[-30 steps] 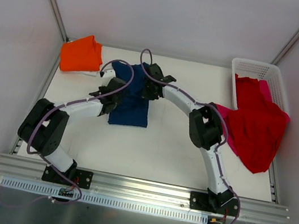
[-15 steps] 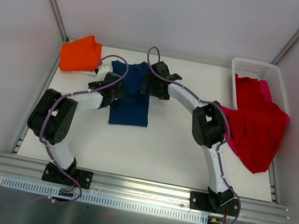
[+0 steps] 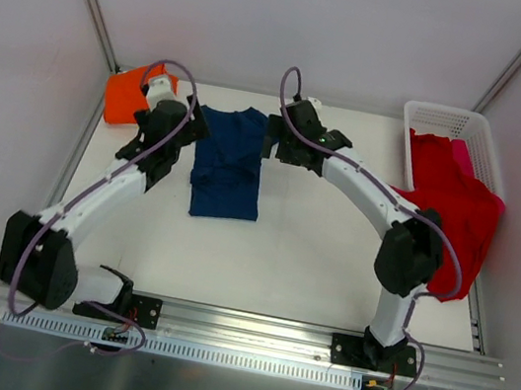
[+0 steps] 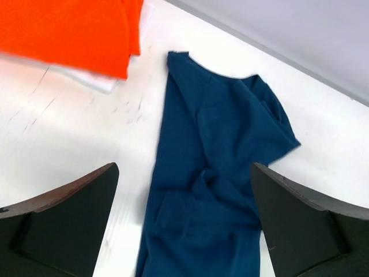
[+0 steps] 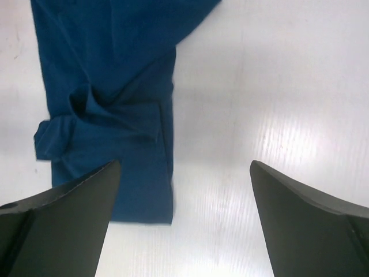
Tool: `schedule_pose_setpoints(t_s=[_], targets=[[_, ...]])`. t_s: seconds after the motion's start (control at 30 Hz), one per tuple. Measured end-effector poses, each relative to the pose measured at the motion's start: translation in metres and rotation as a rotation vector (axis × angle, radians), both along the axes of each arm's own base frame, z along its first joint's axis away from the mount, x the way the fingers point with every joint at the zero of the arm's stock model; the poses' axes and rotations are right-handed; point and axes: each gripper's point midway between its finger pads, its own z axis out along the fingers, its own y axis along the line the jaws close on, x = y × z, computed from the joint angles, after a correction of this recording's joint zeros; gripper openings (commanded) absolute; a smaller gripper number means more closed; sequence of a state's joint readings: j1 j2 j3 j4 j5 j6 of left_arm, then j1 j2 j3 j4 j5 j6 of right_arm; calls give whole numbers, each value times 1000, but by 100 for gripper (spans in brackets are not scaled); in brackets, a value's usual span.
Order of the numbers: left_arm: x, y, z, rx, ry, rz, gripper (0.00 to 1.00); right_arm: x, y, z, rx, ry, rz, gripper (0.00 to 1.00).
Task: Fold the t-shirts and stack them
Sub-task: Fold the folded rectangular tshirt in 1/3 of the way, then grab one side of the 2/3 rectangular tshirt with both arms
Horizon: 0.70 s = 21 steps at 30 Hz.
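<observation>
The navy t-shirt (image 3: 228, 165) lies on the table (image 3: 311, 254) at about 11 o'clock from the middle. It is folded into a long strip, with rumpled creases across its middle. Nothing is gripping it.

My left gripper (image 4: 184, 167) has its jaws spread wide and empty. In the left wrist view the navy strip runs from 12 to 6 o'clock between the fingers, and the orange t-shirt (image 4: 69, 32) is at 10 o'clock. From above, the left arm's elbow is tucked low by its base at 7 o'clock. Its forearm reaches out toward 1 o'clock, and the wrist sits between the orange t-shirt and the navy one's left edge.

My right gripper (image 5: 185, 164) is also spread wide, holding nothing. The shirt's edge sits at 10 o'clock in its view, with bare table under the rest. The right arm rises from its base at 5 o'clock to a high elbow. It then stretches long toward 10 o'clock, with the wrist beside the shirt's far right corner.

The red t-shirt (image 3: 453, 212) hangs out of the white basket (image 3: 443, 119) at 2 o'clock, spilling onto the table. A pink t-shirt (image 3: 465, 152) peeks out beneath it.
</observation>
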<state>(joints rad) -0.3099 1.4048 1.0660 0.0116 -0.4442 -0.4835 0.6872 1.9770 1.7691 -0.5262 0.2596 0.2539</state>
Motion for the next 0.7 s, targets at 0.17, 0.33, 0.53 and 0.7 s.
schedule_pose_setpoints(t_s=[0.17,0.33,0.53,0.7], targets=[[-78,-20,-30,-33,21,-76,99,-41,-17,22,37,-27,-14,100],[-138,-12,-131,-54,264,-83,99,-79,-21,-29,18,70,-11,99],[-171,-20,-169,-221,298,-134,99,-124,-34,-104,88,229,-13,99],[-170,-31,-172,-331,235,-194,99,-124,-27,-112,283,238,-15,100]])
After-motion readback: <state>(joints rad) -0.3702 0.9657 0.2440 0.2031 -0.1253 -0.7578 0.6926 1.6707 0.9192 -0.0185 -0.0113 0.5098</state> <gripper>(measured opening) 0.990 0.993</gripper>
